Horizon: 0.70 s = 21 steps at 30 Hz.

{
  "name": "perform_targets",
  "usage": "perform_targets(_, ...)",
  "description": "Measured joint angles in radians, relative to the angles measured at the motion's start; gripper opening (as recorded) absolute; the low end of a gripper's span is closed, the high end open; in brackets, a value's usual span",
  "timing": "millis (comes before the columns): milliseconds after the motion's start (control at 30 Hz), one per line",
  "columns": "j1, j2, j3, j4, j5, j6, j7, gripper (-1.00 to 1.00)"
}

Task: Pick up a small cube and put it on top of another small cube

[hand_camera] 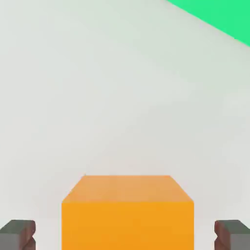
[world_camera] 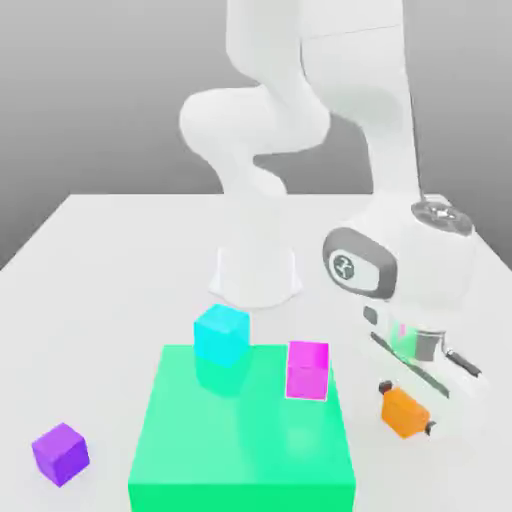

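The small plain orange cube (world_camera: 404,412) rests on the white bench (world_camera: 100,300), just off the exterior view's right edge of the flat green square slab (world_camera: 240,440). A narrow strip of bare bench separates the cube from that slab edge. In the hand view the orange cube (hand_camera: 128,215) sits between the two dark fingertip pads (hand_camera: 18,234), with a visible gap of bench on each side of it.

The tool (world_camera: 408,408) is lowered around the cube, its fingers spread wider than the cube and not touching it; it holds nothing. The white arm (world_camera: 400,270) descends to it from above, on the exterior view's right.

On the green slab, a magenta block (world_camera: 307,370) stands near the edge closest to the orange cube. A cyan cube (world_camera: 221,334) stands at the slab's far edge, towards the arm's round white base (world_camera: 255,275).

A small purple cube (world_camera: 60,453) lies on the bench off the slab's opposite edge, at the exterior view's left, well apart from the orange cube. The slab and both blocks on it lie between the two small cubes. Open bench surrounds the purple cube on all sides.
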Motion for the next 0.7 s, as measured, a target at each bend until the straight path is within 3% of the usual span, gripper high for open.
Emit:
perform_targets(133, 0.000, -0.003, 0.001, -0.001, 0.005, 0.000, -0.004, -1.00)
perform_targets(333, -0.124, -0.191, 0.176, -0.048, 0.248, -0.137, -0.194, -1.00)
perform_targets(700, -0.327, -0.290, 0.146, 0.152, 0.512, -0.506, -0.682, -1.00)
